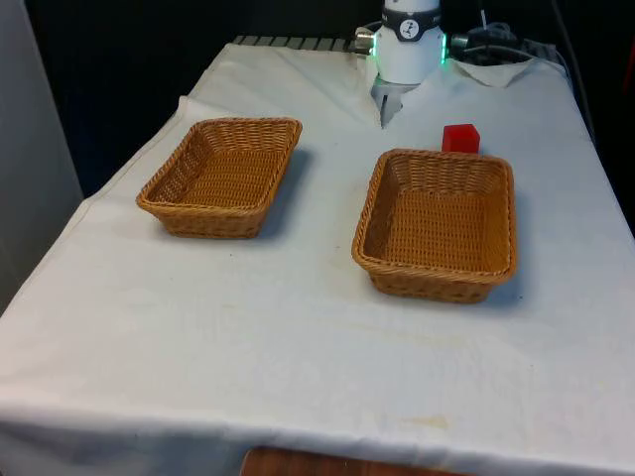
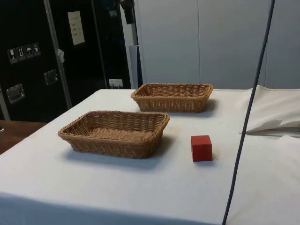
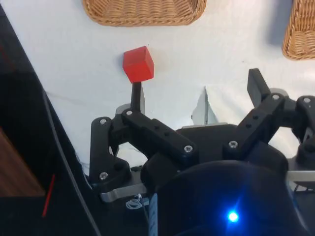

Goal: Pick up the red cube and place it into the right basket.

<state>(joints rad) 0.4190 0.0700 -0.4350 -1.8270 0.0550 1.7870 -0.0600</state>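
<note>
The claw [image 3: 197, 96] hangs above the white-clothed worktop [image 1: 298, 327] with its fingers [image 3: 137, 96] spread wide and nothing between them. The red cube [image 1: 460, 138] sits on the cloth just behind the far rim of the right basket [image 1: 438, 224], while the left basket [image 1: 222, 176] stands well apart

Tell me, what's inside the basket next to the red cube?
Nothing. That basket shows only its woven bottom. The red cube sits outside it on the cloth. The table beneath is covered.
</note>
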